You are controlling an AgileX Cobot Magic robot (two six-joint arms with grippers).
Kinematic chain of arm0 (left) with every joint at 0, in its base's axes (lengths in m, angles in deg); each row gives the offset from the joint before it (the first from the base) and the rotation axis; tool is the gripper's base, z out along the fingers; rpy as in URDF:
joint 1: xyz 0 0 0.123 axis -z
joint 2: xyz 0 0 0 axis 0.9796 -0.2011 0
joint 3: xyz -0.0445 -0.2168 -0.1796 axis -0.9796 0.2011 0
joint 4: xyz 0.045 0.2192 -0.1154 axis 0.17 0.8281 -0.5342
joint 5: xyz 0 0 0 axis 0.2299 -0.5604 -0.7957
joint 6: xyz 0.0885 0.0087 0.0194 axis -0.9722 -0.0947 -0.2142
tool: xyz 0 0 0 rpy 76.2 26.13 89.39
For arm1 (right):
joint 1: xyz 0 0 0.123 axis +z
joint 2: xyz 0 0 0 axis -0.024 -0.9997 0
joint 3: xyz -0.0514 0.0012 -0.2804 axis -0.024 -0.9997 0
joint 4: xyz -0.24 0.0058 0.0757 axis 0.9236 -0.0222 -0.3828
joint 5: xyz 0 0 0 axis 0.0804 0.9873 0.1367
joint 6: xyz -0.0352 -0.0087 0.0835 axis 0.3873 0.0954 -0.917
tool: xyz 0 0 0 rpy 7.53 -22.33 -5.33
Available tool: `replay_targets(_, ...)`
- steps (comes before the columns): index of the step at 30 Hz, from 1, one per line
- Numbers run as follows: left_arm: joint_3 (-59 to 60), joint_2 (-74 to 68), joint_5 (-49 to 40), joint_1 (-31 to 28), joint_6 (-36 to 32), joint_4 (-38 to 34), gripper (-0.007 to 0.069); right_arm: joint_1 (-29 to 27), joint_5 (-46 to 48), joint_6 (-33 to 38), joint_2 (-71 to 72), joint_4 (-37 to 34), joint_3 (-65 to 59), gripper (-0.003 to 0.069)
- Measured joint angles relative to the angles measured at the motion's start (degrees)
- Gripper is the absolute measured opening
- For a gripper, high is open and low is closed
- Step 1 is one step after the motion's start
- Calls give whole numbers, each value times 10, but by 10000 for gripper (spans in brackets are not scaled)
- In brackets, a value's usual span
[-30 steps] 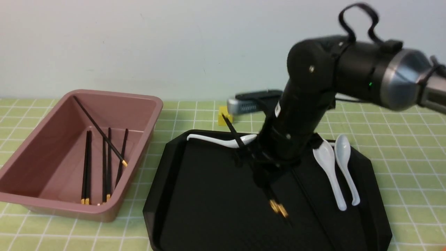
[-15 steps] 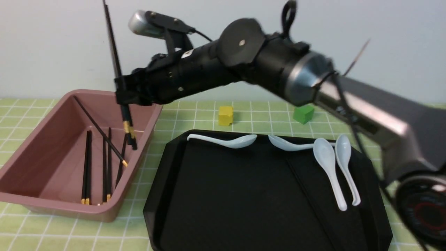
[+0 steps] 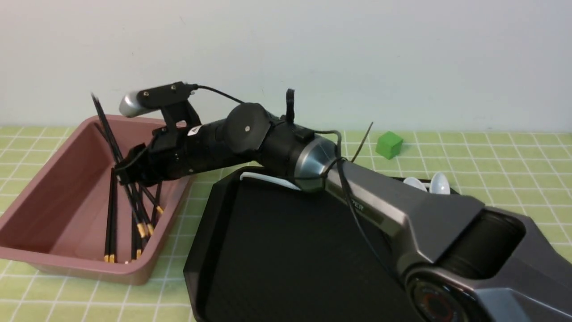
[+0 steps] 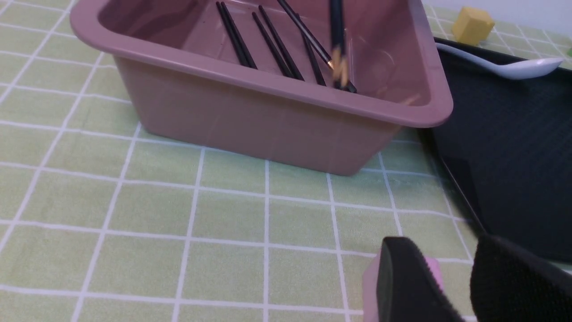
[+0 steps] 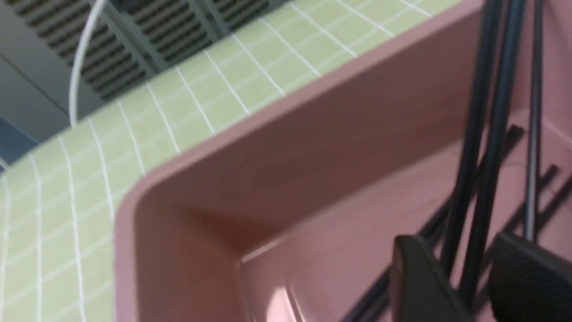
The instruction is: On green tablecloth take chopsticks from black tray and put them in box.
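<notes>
Deep mauve plastic box (image 3: 76, 214), smooth, rolled rim; slim black gold-ended chopsticks (image 3: 116, 152) slanting in it, others lying below (quite a bundle). Right gripper (image 3: 127, 172) around slanting pair, grip unclear. Left gripper's fingers (image 4: 411, 281) slightly parted, nothing visibly held.

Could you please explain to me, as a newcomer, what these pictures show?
This is a robot with two arms. The front view comes from between them; each wrist view comes from a camera on one arm's wrist.

A green tablecloth carries a black tray with white spoons, a green cube, and a mauve box holding chopsticks. The left wrist view adds a yellow cube.

The right arm reaches over the box, with two more chopsticks between its jaws; whether they are still gripped, I cannot tell. The left arm's jaws show near a pink object.
</notes>
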Motion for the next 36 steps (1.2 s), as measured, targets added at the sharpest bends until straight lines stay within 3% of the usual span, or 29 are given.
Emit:
replay_targets(7,0,0,0,0,0,0,239,-3,108,-87,71,163,2,295)
replay_targets(11,0,0,0,0,0,0,239,-4,169,-117,131,230,2,267)
replay_targets(16,0,0,0,0,0,0,239,-4,303,-142,241,327,4,140)
replay_targets(19,0,0,0,0,0,0,239,-4,391,-176,335,406,5,10)
replay_targets(24,0,0,0,0,0,0,238,-4,404,-247,452,506,-33,-13)
replay_targets(31,0,0,0,0,0,0,238,-4,408,-309,624,554,-230,-11)
replay_targets(36,0,0,0,0,0,0,238,-4,388,-394,811,556,-510,-8)
